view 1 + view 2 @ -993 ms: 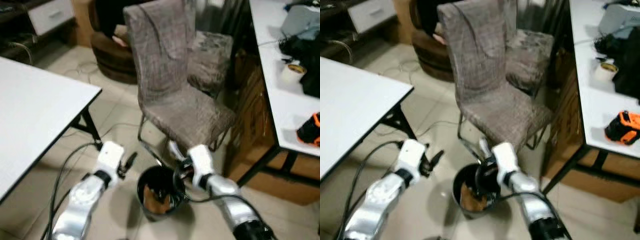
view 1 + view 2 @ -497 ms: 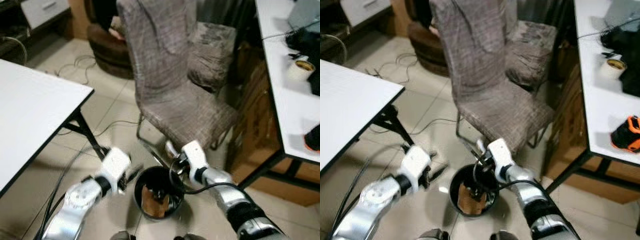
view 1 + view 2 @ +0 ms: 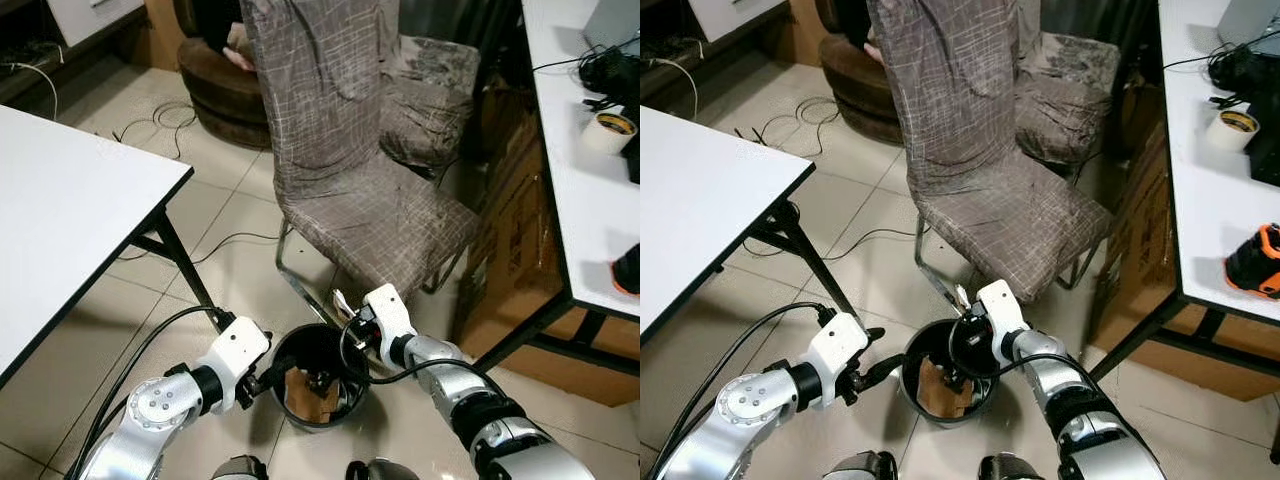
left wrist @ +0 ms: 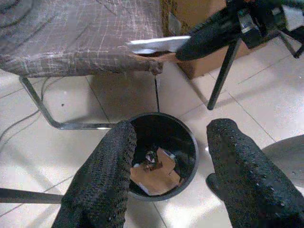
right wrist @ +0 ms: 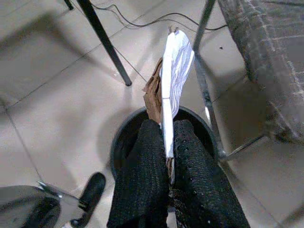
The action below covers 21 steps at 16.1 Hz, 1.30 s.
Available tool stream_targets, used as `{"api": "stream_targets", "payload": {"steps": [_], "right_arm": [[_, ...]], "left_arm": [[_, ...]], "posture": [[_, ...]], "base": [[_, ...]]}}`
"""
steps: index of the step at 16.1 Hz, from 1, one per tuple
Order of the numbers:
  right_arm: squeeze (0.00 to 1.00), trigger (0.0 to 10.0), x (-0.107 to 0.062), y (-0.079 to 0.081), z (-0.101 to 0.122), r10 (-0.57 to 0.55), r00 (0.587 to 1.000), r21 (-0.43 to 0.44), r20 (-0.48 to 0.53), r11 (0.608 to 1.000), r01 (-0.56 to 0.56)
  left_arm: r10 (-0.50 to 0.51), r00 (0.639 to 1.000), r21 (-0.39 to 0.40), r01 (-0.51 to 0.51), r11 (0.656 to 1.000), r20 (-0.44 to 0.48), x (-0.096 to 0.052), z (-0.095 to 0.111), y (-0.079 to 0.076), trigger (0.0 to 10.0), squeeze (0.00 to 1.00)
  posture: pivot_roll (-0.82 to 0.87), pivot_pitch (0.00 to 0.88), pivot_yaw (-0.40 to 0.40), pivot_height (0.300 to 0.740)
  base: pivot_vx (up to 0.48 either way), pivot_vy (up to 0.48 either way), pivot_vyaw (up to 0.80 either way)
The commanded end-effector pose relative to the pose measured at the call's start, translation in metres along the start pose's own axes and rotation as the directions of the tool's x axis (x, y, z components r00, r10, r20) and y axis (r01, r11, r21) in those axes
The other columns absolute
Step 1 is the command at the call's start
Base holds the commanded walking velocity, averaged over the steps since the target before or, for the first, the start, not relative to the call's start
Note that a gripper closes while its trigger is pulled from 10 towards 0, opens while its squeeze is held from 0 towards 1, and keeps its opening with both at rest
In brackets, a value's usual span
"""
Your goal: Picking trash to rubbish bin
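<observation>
The right wrist view shows the right gripper (image 5: pixel 167 156) clamping white-and-brown trash (image 5: pixel 173 76) above the bin (image 5: pixel 124 137); left gripper (image 4: pixel 168 156) spread.

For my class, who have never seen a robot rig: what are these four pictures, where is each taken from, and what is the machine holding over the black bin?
This is a humanoid robot with two silver arms, each ending in two black fingers. The two wide pictures come from its head cameras, looking down at a tiled floor. There a black rubbish bin with cardboard inside stands before a grey fabric chair, with white tables at either side. The other two pictures come from cameras on the wrists. The right gripper is shut on a flat piece of white and brown trash, held above the bin. The left gripper is open beside the bin, holding nothing.
</observation>
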State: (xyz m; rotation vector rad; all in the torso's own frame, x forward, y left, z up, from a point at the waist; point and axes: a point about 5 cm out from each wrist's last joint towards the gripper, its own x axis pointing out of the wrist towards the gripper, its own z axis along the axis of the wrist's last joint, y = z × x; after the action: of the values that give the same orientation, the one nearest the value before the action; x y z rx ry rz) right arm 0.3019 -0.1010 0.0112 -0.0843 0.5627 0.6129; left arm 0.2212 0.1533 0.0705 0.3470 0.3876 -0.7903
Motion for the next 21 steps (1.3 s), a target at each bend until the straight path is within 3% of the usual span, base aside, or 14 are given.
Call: {"api": "stream_targets", "payload": {"steps": [1,4,5,7,11,13,15,18,21], "right_arm": [[0.0,10.0,0.002,0.003,0.006,0.048,0.998,0.064,0.04,0.997,-0.051],[0.0,10.0,0.002,0.007,0.012,0.154,0.985,0.156,0.073,0.974,-0.164],[0.0,10.0,0.001,0.009,0.012,0.224,0.971,0.218,0.089,0.946,-0.238],[0.0,10.0,-0.006,0.01,0.003,0.362,0.931,0.246,0.049,0.899,-0.362],[0.0,10.0,-0.016,0.011,-0.002,0.501,0.864,0.316,0.046,0.813,-0.488],[0.0,10.0,-0.016,0.011,-0.003,0.501,0.865,0.297,0.028,0.822,-0.486],[0.0,10.0,-0.009,0.006,-0.006,0.333,0.941,0.127,-0.062,0.938,-0.323],[0.0,10.0,-0.004,0.004,-0.001,0.227,0.973,0.056,-0.05,0.973,-0.224],[0.0,10.0,-0.001,0.008,0.005,0.216,0.976,0.031,-0.018,0.976,-0.215]], "left_arm": [[-0.022,1.0,-0.004,0.022,1.0,0.014,-0.001,0.005,-0.003,10.0,0.0],[-0.037,0.999,-0.027,0.038,0.999,0.037,0.0,0.009,-0.006,10.0,0.0],[-0.046,0.998,-0.028,0.047,0.999,0.034,0.0,0.009,-0.007,10.0,0.0],[-0.045,0.999,-0.03,0.046,0.998,0.03,0.0,0.008,-0.008,10.0,0.0],[-0.048,0.998,-0.034,0.049,0.998,0.035,0.002,0.01,-0.008,10.0,0.0],[-0.048,0.998,-0.032,0.049,0.998,0.034,0.003,0.01,-0.009,10.0,0.0],[-0.034,0.999,-0.028,0.035,0.999,0.042,0.003,0.011,-0.009,10.0,0.0],[-0.043,0.998,-0.039,0.045,0.998,0.05,0.003,0.012,-0.01,10.0,0.0],[-0.065,0.996,-0.049,0.068,0.996,0.056,0.005,0.014,-0.011,10.0,0.0]], "posture": [[0.02,0.17,-0.037,0.74],[0.02,0.171,-0.038,0.74],[0.02,0.173,-0.04,0.74],[0.01,0.174,-0.041,0.74],[0.01,0.17,-0.045,0.74],[0.01,0.169,-0.045,0.74],[0.01,0.17,-0.047,0.74],[0.01,0.167,-0.046,0.74],[0.0,0.165,-0.047,0.74]], "base": [[0.0,0.0,0.0],[0.0,0.0,0.0],[0.0,0.0,0.0],[0.0,0.0,0.0],[0.0,0.0,0.0],[0.0,0.0,0.0],[0.0,0.0,0.0],[0.0,0.0,0.0],[0.0,0.0,0.0]]}}
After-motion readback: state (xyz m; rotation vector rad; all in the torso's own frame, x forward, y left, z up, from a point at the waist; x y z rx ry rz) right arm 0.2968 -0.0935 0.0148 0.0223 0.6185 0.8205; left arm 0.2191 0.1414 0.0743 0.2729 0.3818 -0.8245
